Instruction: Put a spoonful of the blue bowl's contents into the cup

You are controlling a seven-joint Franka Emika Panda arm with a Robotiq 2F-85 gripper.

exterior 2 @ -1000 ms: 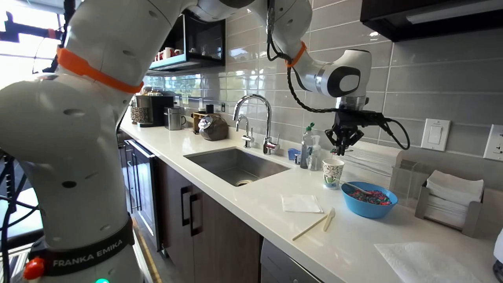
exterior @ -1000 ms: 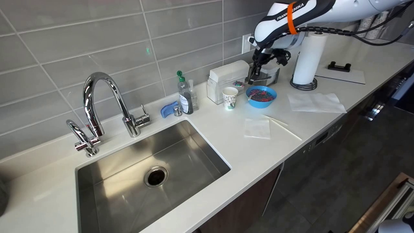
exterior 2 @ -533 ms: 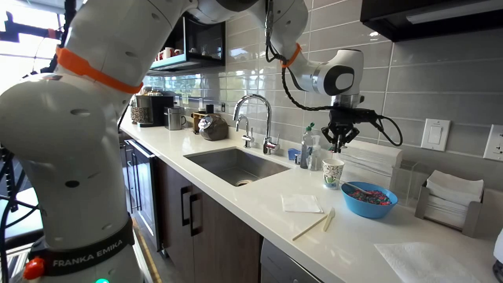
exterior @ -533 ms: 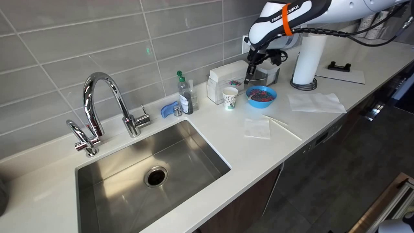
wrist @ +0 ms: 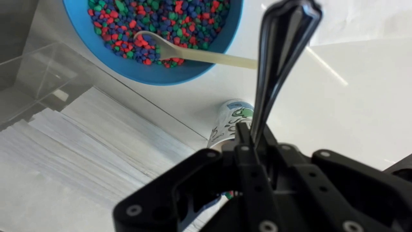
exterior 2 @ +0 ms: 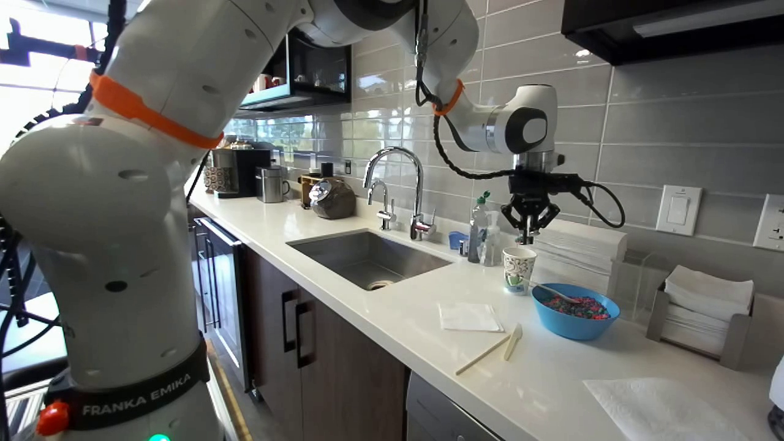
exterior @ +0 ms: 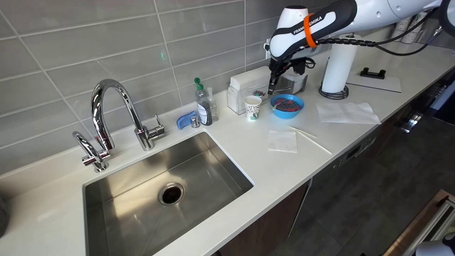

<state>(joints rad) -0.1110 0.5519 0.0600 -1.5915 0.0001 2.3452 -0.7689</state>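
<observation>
The end effector is pinched tight on the thin shaft of a metal spoon and holds nothing else; the spoon's head carries a spoonful, so emptying it seems the step in hand. A smooth shaft like that may twist in the grip and shed its load early. Close below stands the cup, upright on the table; whether the spoon's head lies squarely over its narrow mouth I cannot tell, and tipping off-centre would likely scatter some. The cup looks like light paper, so too low a pass could topple it. Just right sits the blue bowl of coloured bits, a pale spoon jutting over its rim toward the cup, easy to snag. For room, the near side has a flat packet and thin sticks before the table's front edge; leftward, bare surface runs to the sink; on the far side, the napkin box and wall leave least space.
</observation>
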